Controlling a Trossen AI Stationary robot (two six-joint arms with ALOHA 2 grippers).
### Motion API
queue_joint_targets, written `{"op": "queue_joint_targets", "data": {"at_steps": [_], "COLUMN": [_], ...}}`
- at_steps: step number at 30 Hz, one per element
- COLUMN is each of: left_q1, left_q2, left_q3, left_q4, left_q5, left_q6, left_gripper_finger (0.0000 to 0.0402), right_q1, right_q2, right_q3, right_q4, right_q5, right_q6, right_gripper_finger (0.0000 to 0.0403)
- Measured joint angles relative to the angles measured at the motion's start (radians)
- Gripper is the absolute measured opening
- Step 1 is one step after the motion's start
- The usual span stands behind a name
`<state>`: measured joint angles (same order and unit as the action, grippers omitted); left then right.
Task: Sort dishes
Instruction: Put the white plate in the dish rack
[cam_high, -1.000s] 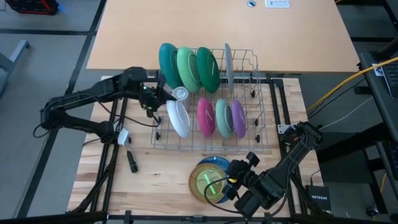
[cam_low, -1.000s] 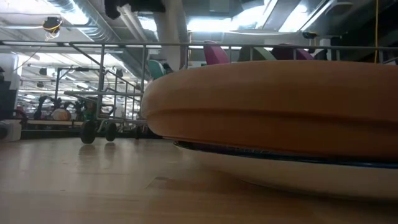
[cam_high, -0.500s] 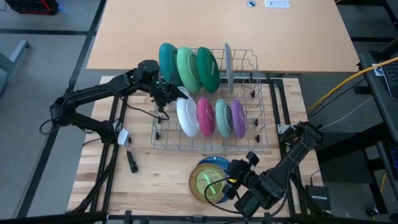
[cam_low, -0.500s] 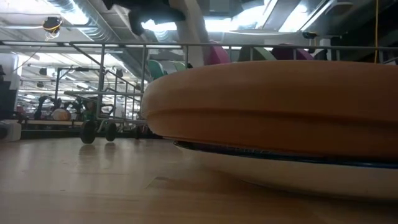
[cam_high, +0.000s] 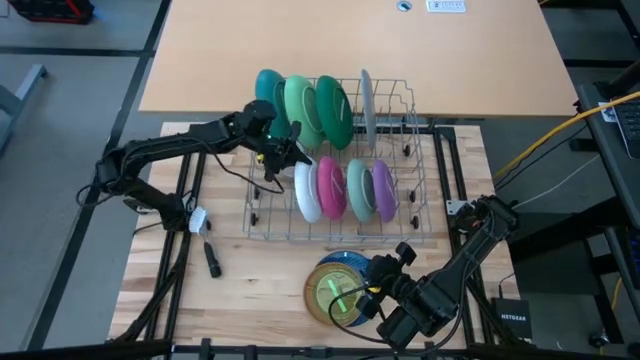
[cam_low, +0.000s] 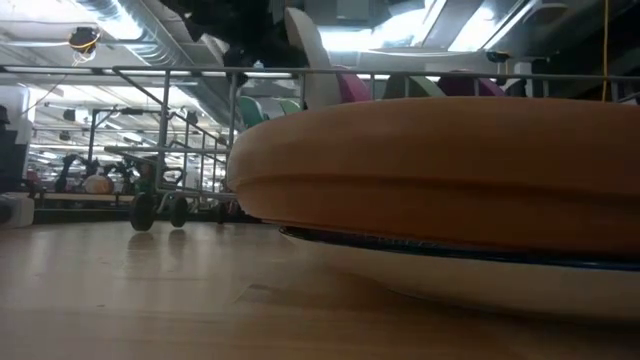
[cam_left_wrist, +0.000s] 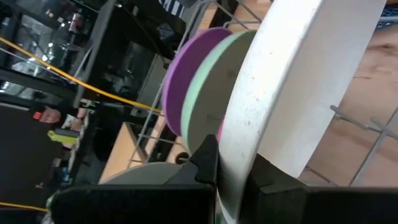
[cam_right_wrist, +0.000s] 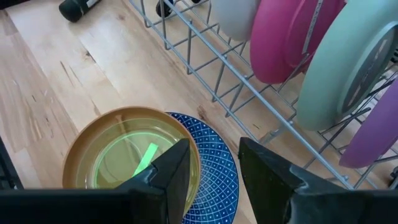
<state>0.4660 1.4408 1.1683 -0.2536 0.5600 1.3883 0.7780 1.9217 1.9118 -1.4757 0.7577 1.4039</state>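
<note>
1. Since the earlier frames, your left gripper (cam_high: 287, 160) has carried the white plate (cam_high: 307, 188) rightward into the wire rack (cam_high: 420, 215), centre of the high view; it now stands on edge just beside the pink plate (cam_high: 330, 187).
2. Left fingers are clamped on the white plate's rim.
3. Right gripper (cam_right_wrist: 211, 163), partly open and holding nothing, hovers over the tan bowl (cam_high: 330, 291), which sits on a blue patterned plate (cam_right_wrist: 219, 162), lower centre.
4. Handling, as a judgement: the plates look light, rigid and smooth, so grip at the rim.
5. Writing: "NETGEAR" on a box (cam_high: 513, 318), lower right.
</note>
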Motion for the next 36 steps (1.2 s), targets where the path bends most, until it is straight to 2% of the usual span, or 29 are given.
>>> {"op": "queue_joint_targets", "data": {"at_steps": [9, 16, 22, 26, 28, 32, 36], "left_q1": [-0.002, -0.021, -0.052, -0.071, -0.078, -0.084, -0.087], "left_q2": [0.089, 0.117, 0.121, 0.121, 0.121, 0.117, 0.117], "left_q3": [0.0, 0.001, 0.0, 0.0, 0.0, 0.0, 0.0], "left_q4": [-0.004, -0.045, -0.08, -0.085, -0.087, -0.089, -0.113], "left_q5": [0.006, -0.024, -0.146, -0.233, -0.308, -0.519, -0.634], "left_q6": [-0.004, -0.142, -0.264, -0.263, -0.261, -0.27, -0.291], "left_gripper_finger": [0.0015, 0.0048, 0.009, 0.0124, 0.0137, 0.0151, 0.0151], "right_q1": [0.0, 0.0, 0.0, 0.0, 0.0, 0.0, 0.0], "right_q2": [0.0, 0.0, 0.0, 0.0, 0.0, 0.0, 0.0], "right_q3": [0.0, 0.0, 0.0, 0.0, 0.0, 0.0, 0.0], "right_q4": [0.0, 0.0, 0.0, 0.0, 0.0, 0.0, 0.0], "right_q5": [0.002, 0.011, 0.011, 0.011, 0.011, 0.01, 0.01], "right_q6": [0.0, 0.0, 0.0, 0.0, 0.0, 0.0, 0.0], "right_gripper_finger": [0.0144, 0.0144, 0.0144, 0.0144, 0.0144, 0.0144, 0.0144]}}
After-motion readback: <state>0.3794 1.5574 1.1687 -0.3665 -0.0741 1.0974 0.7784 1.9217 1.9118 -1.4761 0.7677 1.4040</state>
